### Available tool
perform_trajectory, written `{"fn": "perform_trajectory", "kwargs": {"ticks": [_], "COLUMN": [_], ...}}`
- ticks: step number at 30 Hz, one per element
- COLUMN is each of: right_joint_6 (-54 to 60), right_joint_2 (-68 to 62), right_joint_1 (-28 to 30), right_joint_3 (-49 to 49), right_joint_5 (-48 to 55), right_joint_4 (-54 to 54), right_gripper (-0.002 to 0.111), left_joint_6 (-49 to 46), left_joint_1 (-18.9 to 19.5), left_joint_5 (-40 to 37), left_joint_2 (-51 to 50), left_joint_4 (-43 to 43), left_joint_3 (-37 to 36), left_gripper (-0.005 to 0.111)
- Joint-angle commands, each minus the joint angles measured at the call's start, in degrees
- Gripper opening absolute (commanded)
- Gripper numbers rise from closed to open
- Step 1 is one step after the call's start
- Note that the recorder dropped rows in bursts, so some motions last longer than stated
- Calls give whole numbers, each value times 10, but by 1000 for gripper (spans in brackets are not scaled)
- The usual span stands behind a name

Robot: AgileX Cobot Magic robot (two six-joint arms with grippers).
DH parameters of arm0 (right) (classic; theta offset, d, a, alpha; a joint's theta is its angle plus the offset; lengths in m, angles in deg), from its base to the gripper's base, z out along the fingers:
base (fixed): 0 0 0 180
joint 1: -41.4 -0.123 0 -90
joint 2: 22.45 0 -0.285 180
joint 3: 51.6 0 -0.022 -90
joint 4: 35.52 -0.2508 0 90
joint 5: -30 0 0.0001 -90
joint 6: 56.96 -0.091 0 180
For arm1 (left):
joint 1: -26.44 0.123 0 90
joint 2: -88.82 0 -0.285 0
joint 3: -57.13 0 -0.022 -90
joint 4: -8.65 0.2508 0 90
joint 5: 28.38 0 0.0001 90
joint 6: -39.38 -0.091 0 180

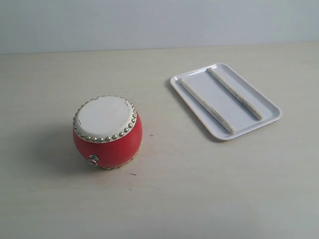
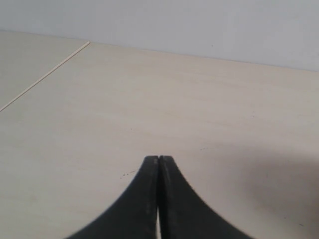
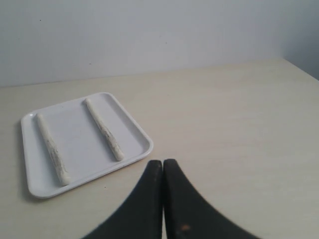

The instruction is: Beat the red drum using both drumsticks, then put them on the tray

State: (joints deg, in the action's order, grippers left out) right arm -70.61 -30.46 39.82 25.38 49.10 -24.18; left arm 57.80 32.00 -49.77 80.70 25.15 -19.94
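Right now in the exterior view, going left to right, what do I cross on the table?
red drum → tray, with both drumsticks lying side by side in it.

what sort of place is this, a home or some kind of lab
Most likely a robot test bench rather than a home: a plain pale table against a blank wall, with a staged-looking set on it, a small red drum and a white tray holding two drumsticks.
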Motion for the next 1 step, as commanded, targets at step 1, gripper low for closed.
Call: {"fn": "perform_trajectory", "kwargs": {"ticks": [1], "right_joint_6": [1], "right_joint_2": [2], "right_joint_1": [2], "right_joint_3": [2], "right_joint_5": [-7], "right_joint_4": [0], "right_gripper": [0], "left_joint_6": [0], "left_joint_1": [1], "left_joint_5": [1], "left_joint_2": [3], "left_joint_4": [-2], "left_joint_3": [-1], "left_gripper": [0]}}
